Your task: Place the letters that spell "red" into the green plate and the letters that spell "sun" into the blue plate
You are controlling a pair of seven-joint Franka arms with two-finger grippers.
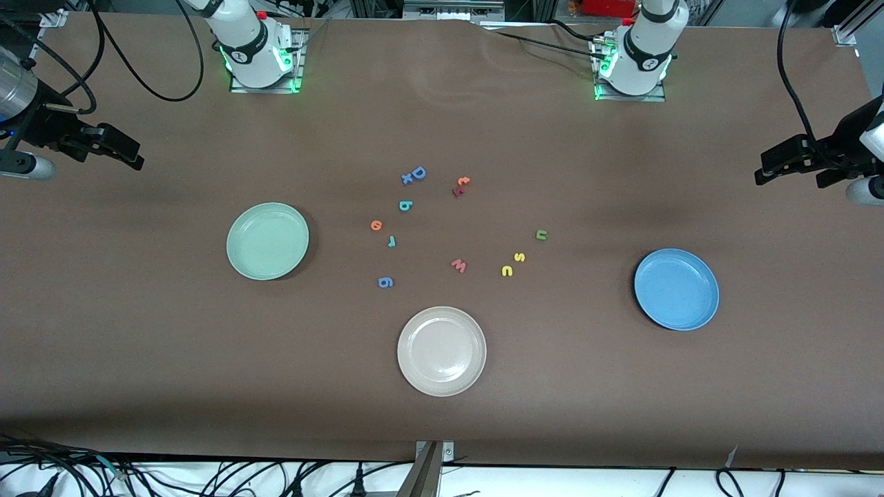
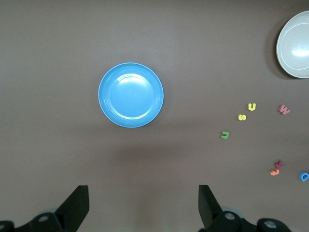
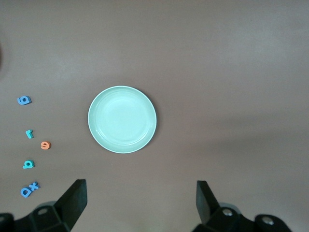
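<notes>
Teal "r" (image 1: 391,241) flat, stem across table width; fingers open.

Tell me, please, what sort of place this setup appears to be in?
Most likely a robotics lab bench: two arm bases bolted to a brown table, loose cables along its edge, and staged props, foam letters with a green plate, a blue plate and a cream plate.
</notes>
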